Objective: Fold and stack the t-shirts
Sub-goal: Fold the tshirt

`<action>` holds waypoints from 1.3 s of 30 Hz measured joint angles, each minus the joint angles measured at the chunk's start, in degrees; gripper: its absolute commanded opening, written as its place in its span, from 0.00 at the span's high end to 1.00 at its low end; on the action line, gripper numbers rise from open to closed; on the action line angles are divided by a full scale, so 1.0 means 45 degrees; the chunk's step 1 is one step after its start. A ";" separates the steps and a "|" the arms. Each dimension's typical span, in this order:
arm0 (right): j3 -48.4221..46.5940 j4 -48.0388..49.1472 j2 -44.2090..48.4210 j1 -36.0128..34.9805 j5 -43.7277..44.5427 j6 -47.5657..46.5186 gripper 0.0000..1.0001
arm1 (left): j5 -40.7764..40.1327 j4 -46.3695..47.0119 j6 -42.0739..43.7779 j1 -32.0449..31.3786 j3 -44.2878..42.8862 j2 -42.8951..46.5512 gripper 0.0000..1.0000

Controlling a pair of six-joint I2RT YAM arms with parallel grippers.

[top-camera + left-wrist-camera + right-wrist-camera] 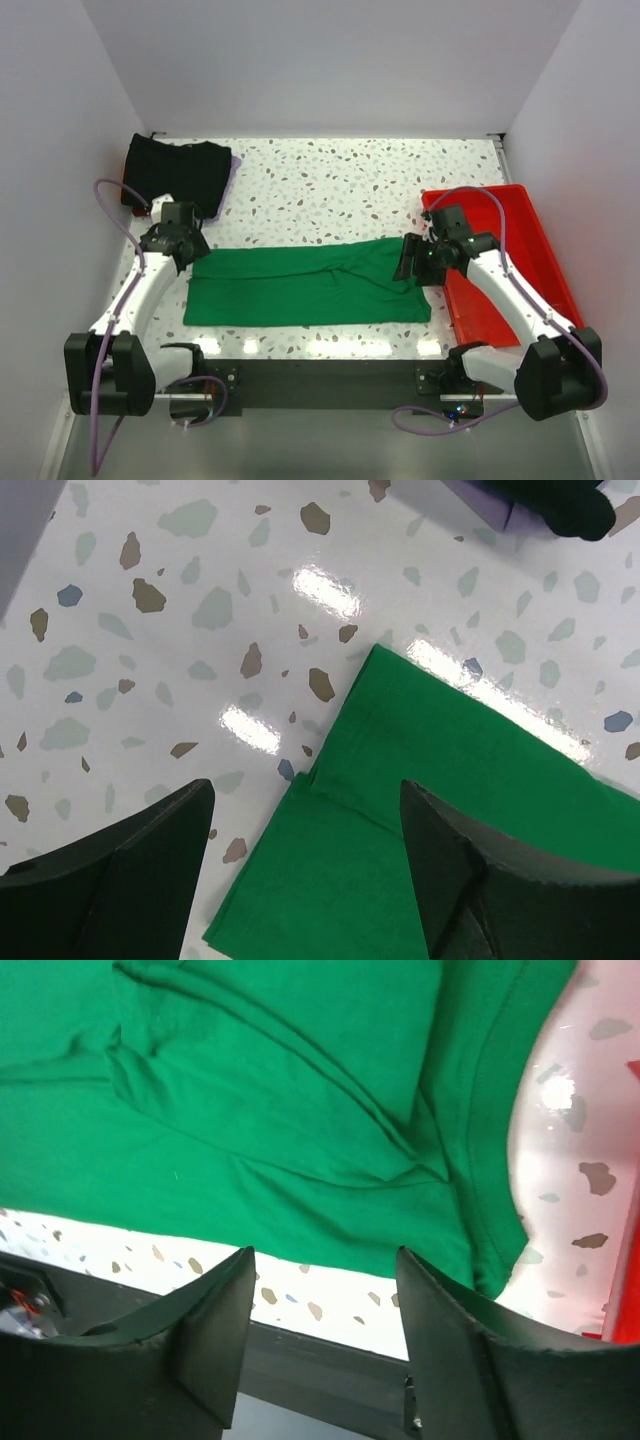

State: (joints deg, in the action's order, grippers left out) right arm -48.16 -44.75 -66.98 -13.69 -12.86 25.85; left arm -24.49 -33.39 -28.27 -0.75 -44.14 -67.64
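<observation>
Tray (540,240) beside green t-shirt (300,290) — black pile (180,170) apart

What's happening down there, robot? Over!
Left pincer open, right pincer open, both empty. Green t-shirt lying in a long strip between them. Black t-shirts piled far left. Nothing blocking.

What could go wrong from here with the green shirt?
The shirt is creased at its right end, so the right gripper may pinch only some layers and spoil the fold. The left gripper hangs over a layered corner: same risk. The tray lies close beside the right gripper and might be bumped.
</observation>
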 measured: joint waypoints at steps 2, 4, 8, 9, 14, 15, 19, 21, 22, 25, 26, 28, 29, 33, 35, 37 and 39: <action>-0.0010 -0.0039 -0.0005 -0.0398 0.0238 0.0024 0.35 | 0.0078 -0.0039 -0.0063 0.0000 0.0000 0.0233 0.20; -0.0160 -0.0005 -0.0175 -0.0894 0.0461 0.0039 0.35 | 0.0301 -0.0034 -0.0151 -0.0015 0.0000 0.0223 0.20; -0.1375 0.0607 -0.1681 -0.1447 0.0529 0.0063 0.36 | 0.0622 0.0194 -0.0243 -0.0607 -0.0180 -0.0447 0.20; -0.1744 0.1001 -0.2186 -0.1530 0.0481 0.0063 0.36 | 0.0753 0.0282 -0.0267 -0.0869 -0.0253 -0.0748 0.20; -0.3050 0.2696 -0.4260 -0.1715 0.0073 0.0000 0.36 | 0.1360 0.0627 -0.0539 -0.1608 -0.0491 -0.1705 0.19; -0.3274 0.2968 -0.4677 -0.1729 -0.0058 -0.0024 0.36 | 0.1438 0.0646 -0.0588 -0.1627 -0.0500 -0.1724 0.19; -0.3963 0.3687 -0.6013 -0.1851 -0.0442 -0.0146 0.36 | 0.1540 0.0743 -0.0617 -0.1622 -0.0505 -0.1724 0.19; -0.4090 0.3959 -0.6562 -0.1957 -0.0646 -0.0228 0.36 | 0.1569 0.0816 -0.0617 -0.1622 -0.0505 -0.1724 0.18; -0.4109 0.4036 -0.6781 -0.2016 -0.0738 -0.0272 0.36 | 0.1593 0.0845 -0.0617 -0.1622 -0.0505 -0.1724 0.18; -0.4114 0.4148 -0.7237 -0.2220 -0.0811 -0.0330 0.37 | 0.1642 0.0928 -0.0617 -0.1622 -0.0505 -0.1758 0.18; -0.4114 0.4148 -0.7334 -0.2297 -0.0831 -0.0335 0.37 | 0.1651 0.0957 -0.0617 -0.1622 -0.0505 -0.1797 0.18; -0.4114 0.4138 -0.7422 -0.2467 -0.0845 -0.0369 0.37 | 0.1690 0.1030 -0.0617 -0.1622 -0.0505 -0.1943 0.18; -0.4114 0.4148 -0.7427 -0.2560 -0.0850 -0.0393 0.37 | 0.1705 0.1054 -0.0617 -0.1622 -0.0505 -0.2011 0.18; -0.4104 0.4163 -0.7456 -0.2963 -0.0850 -0.0466 0.40 | 0.1734 0.1195 -0.0617 -0.1622 -0.0505 -0.2234 0.18; -0.4090 0.4163 -0.7524 -0.3118 -0.0840 -0.0534 0.42 | 0.1739 0.1239 -0.0617 -0.1622 -0.0505 -0.2336 0.18; -0.4075 0.4187 -0.7626 -0.3240 -0.0811 -0.0631 0.47 | 0.1739 0.1243 -0.0612 -0.1622 -0.0505 -0.2399 0.18; -0.4070 0.4226 -0.7796 -0.3327 -0.0767 -0.0767 0.56 | 0.1739 0.1258 -0.0607 -0.1622 -0.0505 -0.2438 0.18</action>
State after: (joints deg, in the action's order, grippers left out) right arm -66.48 -25.74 -102.06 -28.67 -16.32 22.39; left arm -16.67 -27.73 -31.00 -8.05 -46.41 -78.61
